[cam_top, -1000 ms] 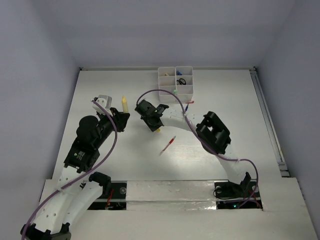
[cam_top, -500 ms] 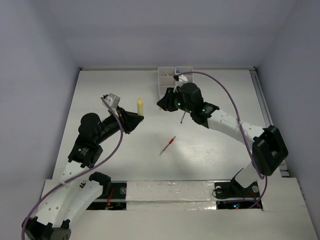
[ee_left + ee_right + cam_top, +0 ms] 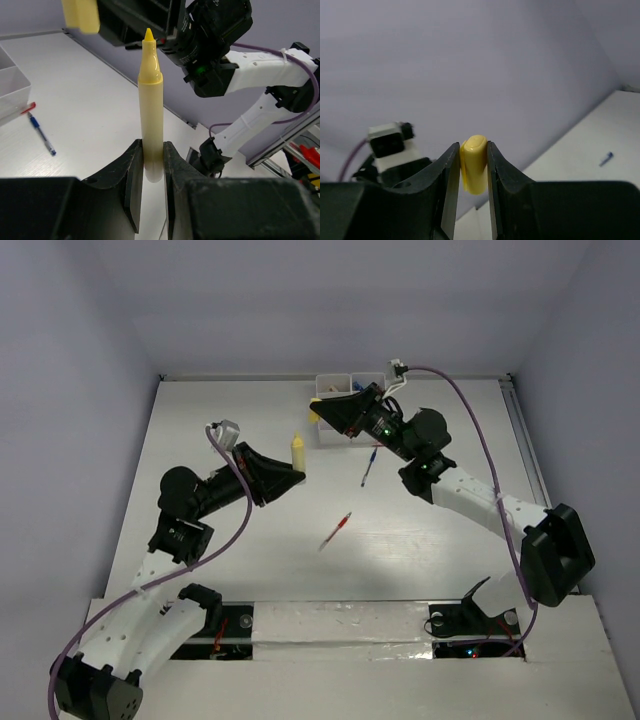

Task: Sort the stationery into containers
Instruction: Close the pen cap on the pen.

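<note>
Marker [image 3: 151, 115]: clamped by left fingers [image 3: 131, 172], shifted rightward.
Cap [image 3: 474, 165]: pinched by right fingers [image 3: 447, 185], lifted high off the table.

Left arm [image 3: 150, 577], right arm [image 3: 470, 502]: white link shells, black joint housings | purple cable [image 3: 437, 371] looped along each | green indicator light [image 3: 378, 427] on right arm's black housing | left gripper [image 3: 151, 147], right gripper [image 3: 472, 147]: matte black wedge-shaped fingers [image 3: 131, 175] | white plug [image 3: 397, 367] at the right cable's end

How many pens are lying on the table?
2. The blue pen lies close to the white organizer tray, and the red pen lies nearer the middle of the table. Others may be hidden in the tray.
</note>
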